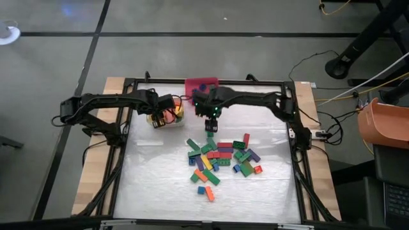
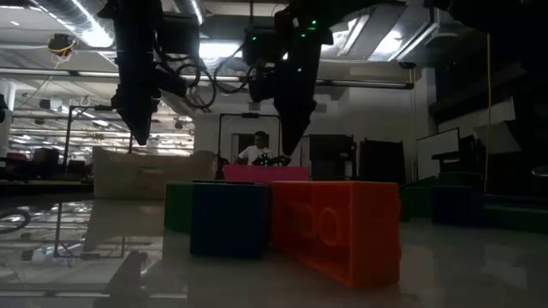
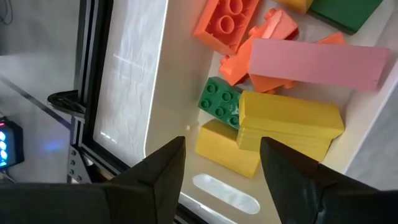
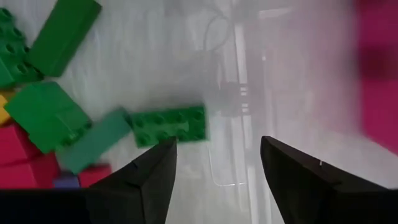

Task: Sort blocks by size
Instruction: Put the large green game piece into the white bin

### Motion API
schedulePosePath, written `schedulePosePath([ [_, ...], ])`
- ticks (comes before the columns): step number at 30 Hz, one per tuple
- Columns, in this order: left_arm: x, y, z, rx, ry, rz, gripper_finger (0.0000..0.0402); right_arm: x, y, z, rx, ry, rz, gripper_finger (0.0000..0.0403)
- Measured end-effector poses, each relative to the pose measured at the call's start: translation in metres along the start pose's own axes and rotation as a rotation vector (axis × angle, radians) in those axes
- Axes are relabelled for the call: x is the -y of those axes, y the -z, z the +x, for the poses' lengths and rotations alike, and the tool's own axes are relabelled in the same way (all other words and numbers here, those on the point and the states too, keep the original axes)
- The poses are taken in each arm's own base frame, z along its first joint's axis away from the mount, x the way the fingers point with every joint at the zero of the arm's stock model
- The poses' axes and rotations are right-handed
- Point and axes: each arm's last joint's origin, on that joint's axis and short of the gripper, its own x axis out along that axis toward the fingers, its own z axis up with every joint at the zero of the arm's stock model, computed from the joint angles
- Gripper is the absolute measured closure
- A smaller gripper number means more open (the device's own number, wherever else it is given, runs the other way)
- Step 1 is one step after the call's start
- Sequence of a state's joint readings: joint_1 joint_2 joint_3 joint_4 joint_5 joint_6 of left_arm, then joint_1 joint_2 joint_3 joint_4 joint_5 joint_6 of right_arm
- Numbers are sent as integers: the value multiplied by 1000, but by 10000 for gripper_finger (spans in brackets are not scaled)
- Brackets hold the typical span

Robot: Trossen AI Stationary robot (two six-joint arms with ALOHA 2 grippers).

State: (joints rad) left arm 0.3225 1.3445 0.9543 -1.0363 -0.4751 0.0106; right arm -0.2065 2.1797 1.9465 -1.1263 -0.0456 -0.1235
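Green under my right claw (image 4: 214, 163): a long studded green bar (image 4: 169, 125) lies on the white table (image 1: 160, 185), at the far edge of the blocks (image 1: 222, 160), and my fingers hang spread wide above it, gripping nothing. From overhead, this claw (image 1: 210, 125) sits just past the top of the scatter, near the pink bin (image 1: 200, 84) at the table's far edge. The rest of the blocks lie loose mid-table: green, red, blue, yellow, orange, purple, long bars and squarish ones mixed.

My left claw (image 3: 221, 163) is over the white bin (image 3: 186, 99) at the far left, fingers apart and empty. Below them, inside, rest yellow bars (image 3: 287, 121), a small green brick (image 3: 219, 101), orange pieces (image 3: 227, 22) and a long pink bar (image 3: 317, 59).
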Motion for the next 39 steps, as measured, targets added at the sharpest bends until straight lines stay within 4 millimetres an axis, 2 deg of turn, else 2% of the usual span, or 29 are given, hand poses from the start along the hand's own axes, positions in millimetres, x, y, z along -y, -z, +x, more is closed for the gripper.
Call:
schedulePosePath([
  [4, 0, 0, 0, 2, 0, -14, 206, -11, -3, 14, -26, 14, 4, 171],
  [10, 0, 0, 0, 1, 0, -15, 206, -25, -4, 19, -37, 45, 54, 171],
  [18, 0, 0, 0, 1, 0, -34, 206, -43, -4, 20, -54, 85, -106, 171],
  [23, 0, 0, 0, 1, 0, -37, 206, -42, -3, 20, -52, 67, 42, 171],
  [30, 0, 0, 0, 1, 0, -37, 206, -31, 4, 19, -120, -11, 101, 171],
  [39, 0, 0, 0, 1, 0, -37, 206, -20, 26, 3, -324, 48, -31, 171],
])
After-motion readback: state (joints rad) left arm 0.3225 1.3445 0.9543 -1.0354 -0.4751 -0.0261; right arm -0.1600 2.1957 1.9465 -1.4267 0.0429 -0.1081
